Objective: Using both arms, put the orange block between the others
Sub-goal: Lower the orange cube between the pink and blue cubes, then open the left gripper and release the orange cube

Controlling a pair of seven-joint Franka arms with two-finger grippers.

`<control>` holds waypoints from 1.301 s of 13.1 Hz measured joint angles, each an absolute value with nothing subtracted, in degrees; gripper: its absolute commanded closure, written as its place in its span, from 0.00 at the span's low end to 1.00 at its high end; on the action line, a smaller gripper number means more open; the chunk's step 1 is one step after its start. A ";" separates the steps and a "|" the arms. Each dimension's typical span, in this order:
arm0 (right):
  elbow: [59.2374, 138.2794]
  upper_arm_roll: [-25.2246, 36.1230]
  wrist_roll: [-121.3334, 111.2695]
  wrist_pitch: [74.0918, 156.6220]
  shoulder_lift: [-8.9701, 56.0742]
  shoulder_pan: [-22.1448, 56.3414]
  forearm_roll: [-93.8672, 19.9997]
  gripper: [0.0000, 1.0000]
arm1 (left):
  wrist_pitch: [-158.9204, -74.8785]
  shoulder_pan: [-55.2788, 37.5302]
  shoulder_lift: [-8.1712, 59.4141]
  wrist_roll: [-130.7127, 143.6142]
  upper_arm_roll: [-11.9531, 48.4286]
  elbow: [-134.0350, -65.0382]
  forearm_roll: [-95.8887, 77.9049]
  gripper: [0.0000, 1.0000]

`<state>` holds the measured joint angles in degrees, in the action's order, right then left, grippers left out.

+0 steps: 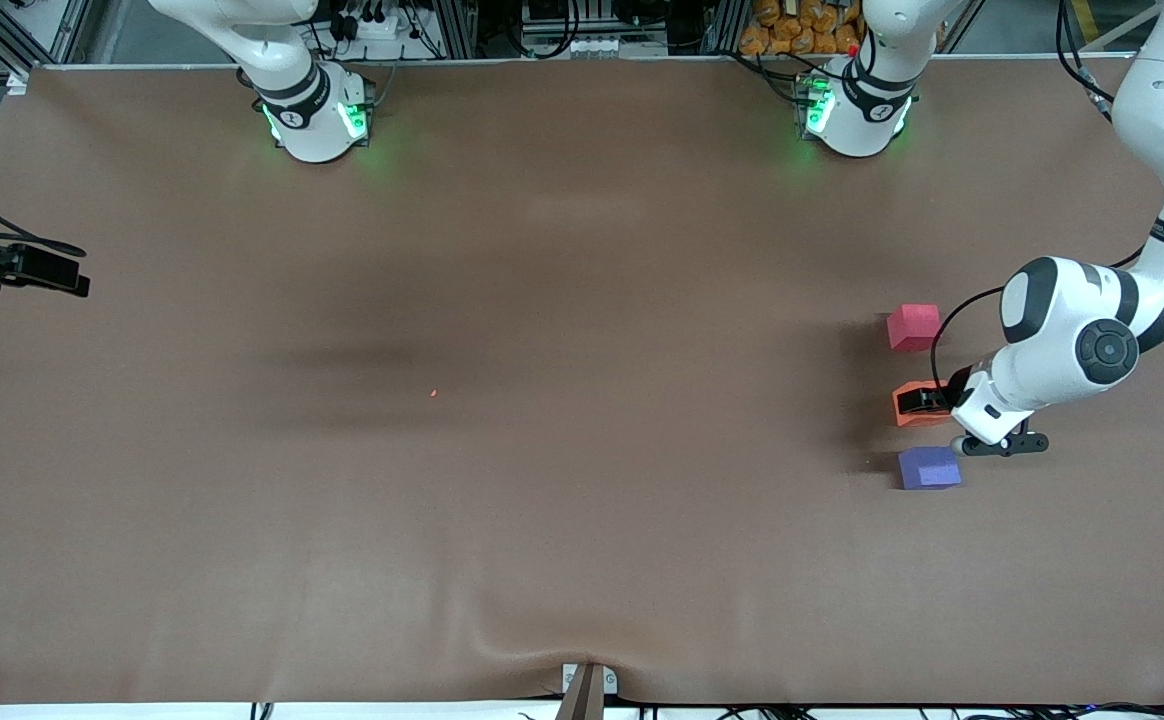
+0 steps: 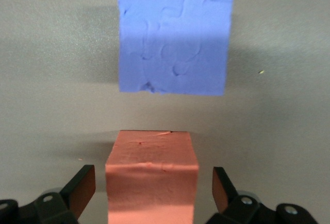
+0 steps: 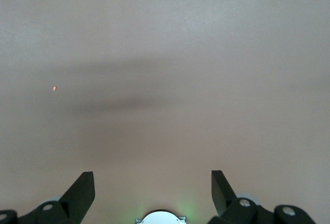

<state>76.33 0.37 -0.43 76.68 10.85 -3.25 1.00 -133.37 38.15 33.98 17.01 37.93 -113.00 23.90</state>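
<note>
Look toward the left arm's end of the table (image 1: 542, 300), where three cubes form a line running toward the front camera. The pinkish-red cube (image 1: 913, 327) lies farthest from that camera, the orange block (image 1: 917, 404) sits in the middle, and the purple-blue cube (image 1: 929, 467) lies nearest. Small gaps separate the three, so none touches another.

Check the left gripper (image 1: 927, 402) next. It is down at the orange block, with its jaws spread apart. In the left wrist view, the orange block (image 2: 152, 175) rests on the table between the two fingers (image 2: 80, 188), and a clear gap shows on each side, so neither pad presses the foam. The purple-blue cube (image 2: 174, 37) appears just past the block in that view.

Note the right gripper (image 3: 153, 190). Its jaws also stand wide apart and hold nothing, above bare brown table surface. A tiny orange speck (image 1: 433, 392) lies near the middle of the table.
</note>
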 measured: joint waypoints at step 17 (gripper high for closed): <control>76.30 0.39 -0.43 76.66 10.85 -3.25 1.01 0.00 | -101.04 37.28 31.01 19.24 55.11 -90.11 23.89 0.00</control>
